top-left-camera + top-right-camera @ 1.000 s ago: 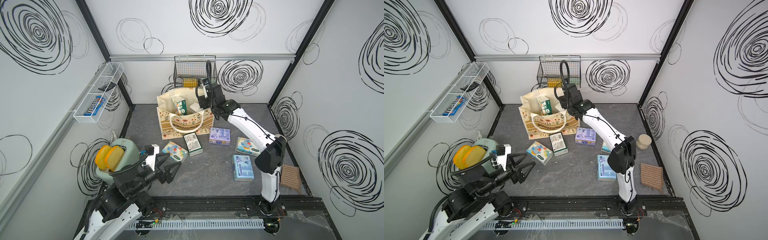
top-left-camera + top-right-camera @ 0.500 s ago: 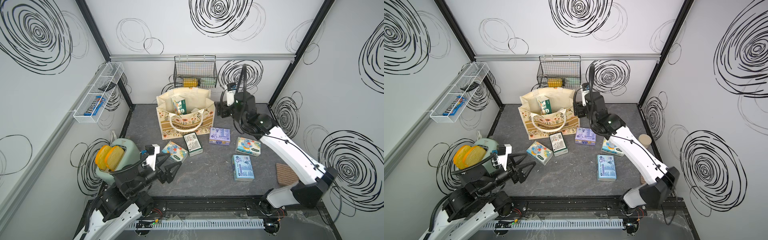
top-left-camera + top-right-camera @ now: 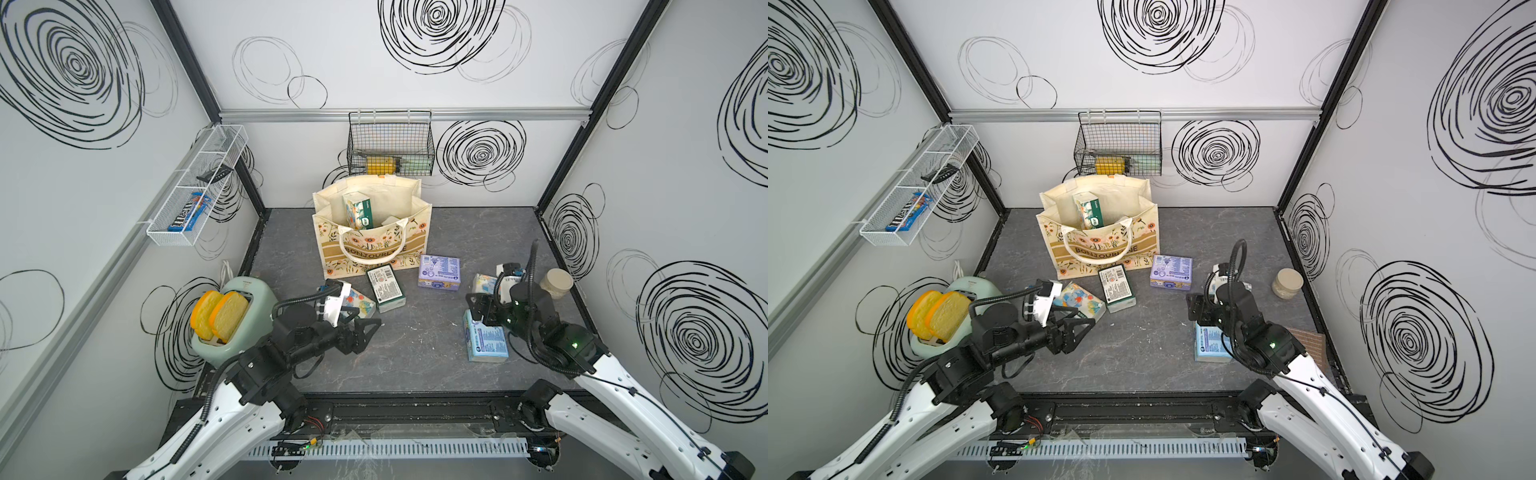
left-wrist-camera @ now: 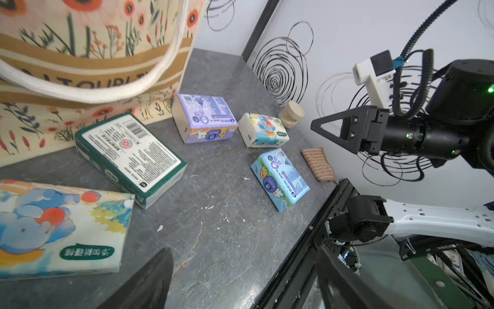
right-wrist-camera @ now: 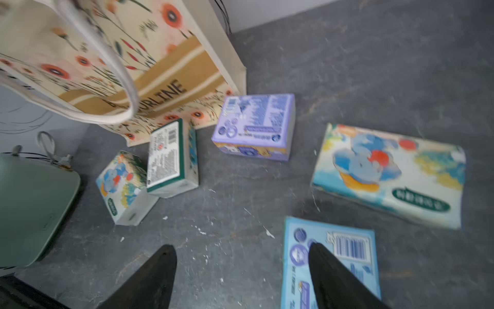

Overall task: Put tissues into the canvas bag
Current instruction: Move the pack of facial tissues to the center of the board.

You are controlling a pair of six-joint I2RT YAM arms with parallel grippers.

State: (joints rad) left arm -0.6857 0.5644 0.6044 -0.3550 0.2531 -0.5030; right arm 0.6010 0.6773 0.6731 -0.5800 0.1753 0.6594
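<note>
Since a second ago my right arm has swung away from the mouth of the canvas bag (image 3: 409, 232) and come down at the lower right of both top views. My left arm has also moved, a little lower and to the right.

Right fingers (image 5: 328, 270): spread wide, nothing between them. One tip lies over the end of the light blue pack (image 5: 352, 248), the other over bare table (image 5: 235, 214). The right gripper (image 5: 242, 247) is empty.

Left gripper (image 3: 368, 332): jaws apart and empty, hovering just beside the left elephant pack (image 3: 359, 299), left of centre.

Tissues: five packs lie on the table in front of the bag. Besides those two, they are the dark green pack (image 3: 385, 286), the purple pack (image 3: 439, 272) and the right elephant pack (image 3: 484, 284). Another green pack (image 3: 357, 210) stands inside the bag, upper centre.

Judgement: the step in hand is grasping the light blue pack. I should shift sideways until both fingers straddle its short width. I should then descend low on its sides and close gently, since the wrap looks soft. The lift must clear the right elephant pack nearby. I should enter the bag from above, avoiding the drooping handle.
</note>
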